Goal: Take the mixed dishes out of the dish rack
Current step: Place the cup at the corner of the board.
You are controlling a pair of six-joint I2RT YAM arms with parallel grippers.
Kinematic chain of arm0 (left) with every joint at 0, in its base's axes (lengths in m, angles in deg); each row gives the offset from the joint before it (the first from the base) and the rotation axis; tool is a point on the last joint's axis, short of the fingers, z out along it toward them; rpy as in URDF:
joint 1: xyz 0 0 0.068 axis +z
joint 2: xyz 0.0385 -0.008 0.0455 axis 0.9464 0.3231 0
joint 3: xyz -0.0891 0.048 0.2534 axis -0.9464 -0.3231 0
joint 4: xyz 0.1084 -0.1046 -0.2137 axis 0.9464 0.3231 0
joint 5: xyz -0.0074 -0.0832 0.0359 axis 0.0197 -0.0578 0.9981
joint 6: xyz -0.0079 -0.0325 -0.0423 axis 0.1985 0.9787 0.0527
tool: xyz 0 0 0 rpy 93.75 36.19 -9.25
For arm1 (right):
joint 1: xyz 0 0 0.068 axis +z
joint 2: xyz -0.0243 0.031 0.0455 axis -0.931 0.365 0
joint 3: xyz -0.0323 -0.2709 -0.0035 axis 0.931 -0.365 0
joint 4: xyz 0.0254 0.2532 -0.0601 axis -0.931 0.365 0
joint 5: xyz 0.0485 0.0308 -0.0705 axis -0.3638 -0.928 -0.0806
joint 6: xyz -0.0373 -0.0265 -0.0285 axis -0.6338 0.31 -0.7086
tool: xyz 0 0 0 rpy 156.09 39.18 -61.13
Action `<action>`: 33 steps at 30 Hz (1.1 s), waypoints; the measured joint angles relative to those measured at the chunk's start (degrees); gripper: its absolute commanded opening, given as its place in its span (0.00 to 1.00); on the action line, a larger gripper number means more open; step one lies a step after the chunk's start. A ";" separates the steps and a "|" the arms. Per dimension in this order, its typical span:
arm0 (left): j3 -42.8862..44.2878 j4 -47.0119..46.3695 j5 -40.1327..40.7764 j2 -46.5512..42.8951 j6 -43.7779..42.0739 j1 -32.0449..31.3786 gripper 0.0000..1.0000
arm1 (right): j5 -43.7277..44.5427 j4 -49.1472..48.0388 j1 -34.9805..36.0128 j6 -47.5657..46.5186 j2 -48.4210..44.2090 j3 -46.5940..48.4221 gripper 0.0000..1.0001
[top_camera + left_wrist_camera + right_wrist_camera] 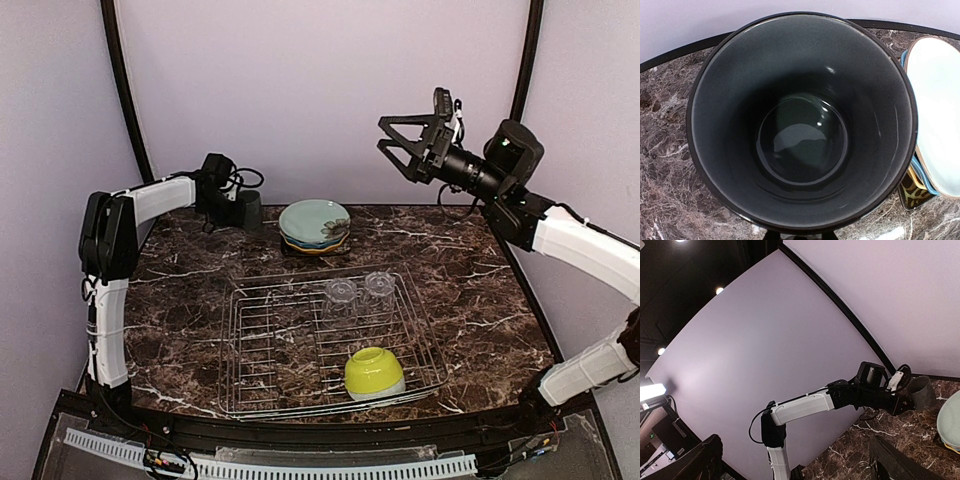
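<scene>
Top view: the dish rack [250, 340] holds 2 clear glasses [341, 293] [378, 284] and 1 lime-green bowl [373, 371]. 4 stacked plates [314, 220] lie behind the rack on the surface [480, 300].

Left wrist: the left tool [225, 200] is clamped on 1 dark grey mug [800, 135], behind the rack.

Right wrist: the right tool [408, 145] has its 2 fingers [700, 460] wide apart, holding nothing.

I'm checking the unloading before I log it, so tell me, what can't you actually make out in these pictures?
Lower plates: top view, the teal plate covers them; left wrist view's right edge cuts them off.
Handle and footing of the mug: left wrist view, its body fills the picture.
Glasses in the rack: top view, too clear and small to tell upright from upturned.
</scene>
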 measured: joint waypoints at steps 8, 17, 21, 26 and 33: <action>3.39 -2.14 0.48 4.59 -1.68 0.02 0.01 | -0.94 -0.70 -0.87 -1.16 -0.83 -1.49 0.99; 4.94 -2.99 1.29 7.63 -2.89 0.02 0.01 | -0.52 2.47 -1.77 -8.31 -4.44 -5.40 0.99; 5.27 -3.04 1.29 8.74 -3.41 0.02 0.03 | 0.04 5.95 -1.81 -12.17 -4.79 -6.12 0.99; 5.38 -3.48 1.22 9.03 -3.85 0.00 0.06 | 0.85 10.91 -1.81 -17.35 -4.92 -6.32 0.99; 7.87 -4.31 0.11 11.08 -4.07 0.02 0.03 | 1.42 16.04 -1.81 -22.77 -5.57 -7.98 0.99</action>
